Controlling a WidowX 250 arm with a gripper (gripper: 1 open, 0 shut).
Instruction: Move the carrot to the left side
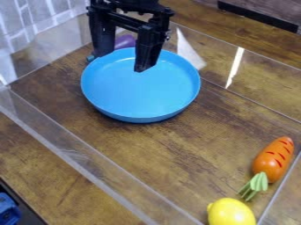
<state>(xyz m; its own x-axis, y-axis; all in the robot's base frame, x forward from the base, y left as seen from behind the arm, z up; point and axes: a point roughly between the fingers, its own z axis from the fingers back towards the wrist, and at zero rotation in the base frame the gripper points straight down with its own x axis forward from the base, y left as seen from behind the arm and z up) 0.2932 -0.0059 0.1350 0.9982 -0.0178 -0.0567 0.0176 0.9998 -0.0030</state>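
The carrot (273, 158) lies at the right edge of the wooden table, orange with dark grooves, its light green leafy top (254, 185) pointing toward the front. My gripper (132, 54) hangs far from it at the back left, above the rim of a blue bowl (141, 86). Its black fingers (147, 53) point down and stand open with nothing between them.
A round yellow lemon (231, 213) sits just in front of the carrot's leaves. A purple object (122, 41) shows partly behind the gripper. Clear plastic walls (70, 145) fence the table on the front left and right.
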